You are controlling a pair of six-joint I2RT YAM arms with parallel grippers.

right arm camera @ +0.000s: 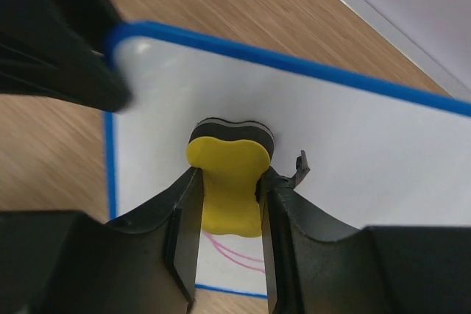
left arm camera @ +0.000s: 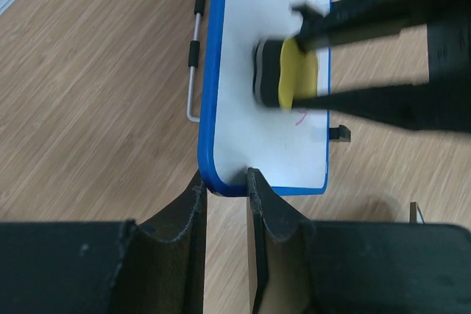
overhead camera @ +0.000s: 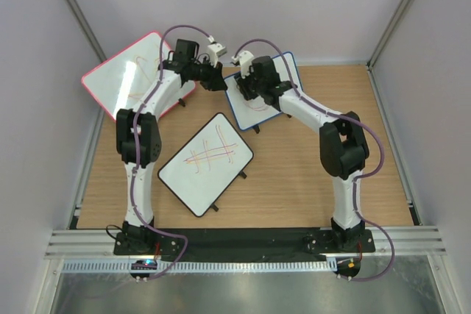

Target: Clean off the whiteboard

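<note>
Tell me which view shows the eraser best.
The right wrist view: the eraser sits centred and sharp, its yellow back clamped between the right gripper's jaws, on the whiteboard. The left wrist view shows it side-on and blurred. The top external view hides it under the right arm.

3 whiteboards, 1 eraser and 2 arms.

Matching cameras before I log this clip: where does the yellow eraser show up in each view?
Left wrist: the eraser is upper centre, on the whiteboard.
Right wrist: centre, pinched between the right fingers.
Top external: not visible; hidden under the right arm.
Shared landmark: the whiteboard's blue frame, seen in all three.
</note>
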